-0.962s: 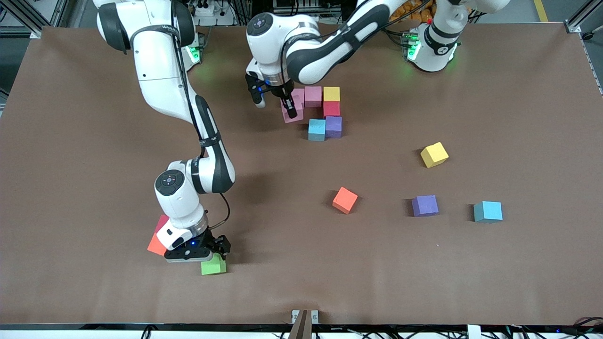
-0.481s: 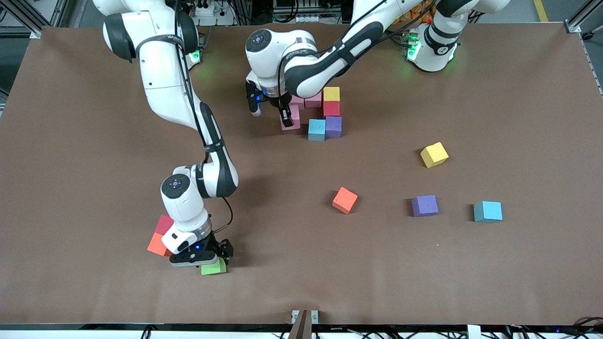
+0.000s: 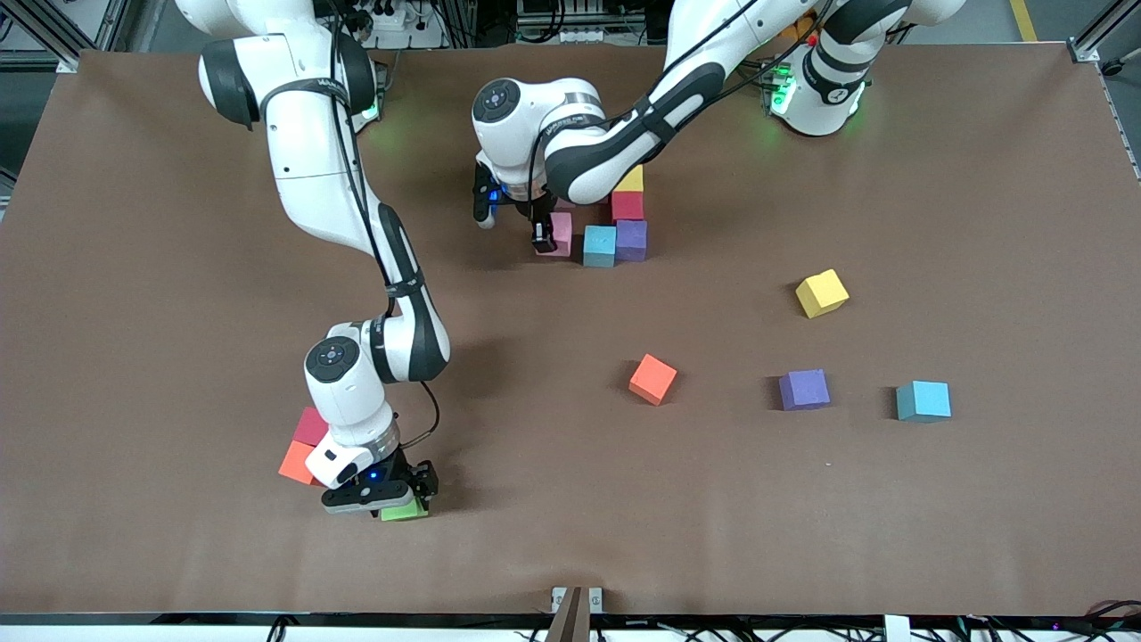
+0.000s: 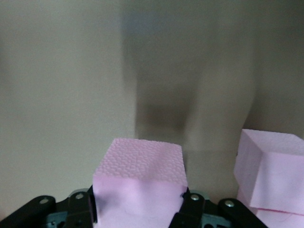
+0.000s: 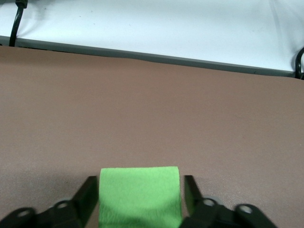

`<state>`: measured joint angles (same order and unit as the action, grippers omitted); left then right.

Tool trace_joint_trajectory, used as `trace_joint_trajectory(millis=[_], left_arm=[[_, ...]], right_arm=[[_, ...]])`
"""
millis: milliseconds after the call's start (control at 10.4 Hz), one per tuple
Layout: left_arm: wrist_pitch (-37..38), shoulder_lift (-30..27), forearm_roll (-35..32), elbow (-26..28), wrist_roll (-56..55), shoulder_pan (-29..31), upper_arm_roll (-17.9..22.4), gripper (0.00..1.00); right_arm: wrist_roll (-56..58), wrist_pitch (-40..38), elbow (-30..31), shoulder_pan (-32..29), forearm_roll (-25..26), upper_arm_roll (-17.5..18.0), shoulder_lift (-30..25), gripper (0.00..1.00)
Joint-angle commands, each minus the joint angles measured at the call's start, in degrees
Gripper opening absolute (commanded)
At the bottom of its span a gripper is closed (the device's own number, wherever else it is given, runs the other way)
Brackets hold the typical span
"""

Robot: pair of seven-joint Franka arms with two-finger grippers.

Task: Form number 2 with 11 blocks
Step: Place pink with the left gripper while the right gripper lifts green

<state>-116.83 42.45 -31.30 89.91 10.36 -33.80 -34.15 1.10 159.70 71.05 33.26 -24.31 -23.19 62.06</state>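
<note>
Lettering on the right arm (image 3: 312, 85) is too small for me to read.

The left gripper (image 4: 137, 213) is clamped on a pink block (image 3: 562, 234) at about 12 o'clock from the table's (image 3: 980, 535) middle. It's just at 9 o'clock of the light blue block (image 3: 600, 245) in the half-built number 2 (image 3: 624, 223). A purple block (image 3: 632, 239), a red block (image 3: 627, 205) and a yellow block (image 3: 628, 180) make up the rest I can see. The arm hides more, though its wrist view shows another pink block (image 4: 270, 166) close by.

The right gripper (image 5: 139, 204) is down at 7 o'clock. Its jaws are apart either side of a green block (image 5: 139, 190), with slivers of gap, so it's not clamped yet. That one's near the table edge closest to the camera. A red cube (image 3: 312, 426) and an orange cube (image 3: 294, 464) are tucked against the arm.

There's open room from 3 to 5 o'clock. Loose there are a yellow cube (image 3: 822, 293), an orange one (image 3: 652, 379), a purple one (image 3: 804, 390) and a light blue one (image 3: 923, 400), well apart.
</note>
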Motion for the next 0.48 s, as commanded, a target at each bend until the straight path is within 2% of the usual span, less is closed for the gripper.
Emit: trace_joint_trajectory(millis=[0, 96, 192, 385], left_arm=[[-0.07, 0.53, -0.43, -0.44, 0.46, 0.49, -0.30, 0.26], [-0.07, 0.61, -0.26, -0.26, -0.07, 0.40, -0.21, 0.26], [-0.07, 0.61, -0.34, 0.44, -0.07, 0.49, -0.21, 0.26], [-0.76, 1.05, -0.26, 0.70, -0.16, 1.10, -0.21, 0.26]], right_arm=[[0.75, -0.53, -2.50, -1.62, 0.85, 1.56, 0.96, 0.24], [0.75, -0.53, -2.41, -1.62, 0.41, 1.56, 0.78, 0.16], [0.66, -1.57, -2.41, -1.62, 0.15, 1.91, 0.43, 0.14], [0.40, -9.88, -2.41, -1.62, -0.21, 1.92, -1.58, 0.14]])
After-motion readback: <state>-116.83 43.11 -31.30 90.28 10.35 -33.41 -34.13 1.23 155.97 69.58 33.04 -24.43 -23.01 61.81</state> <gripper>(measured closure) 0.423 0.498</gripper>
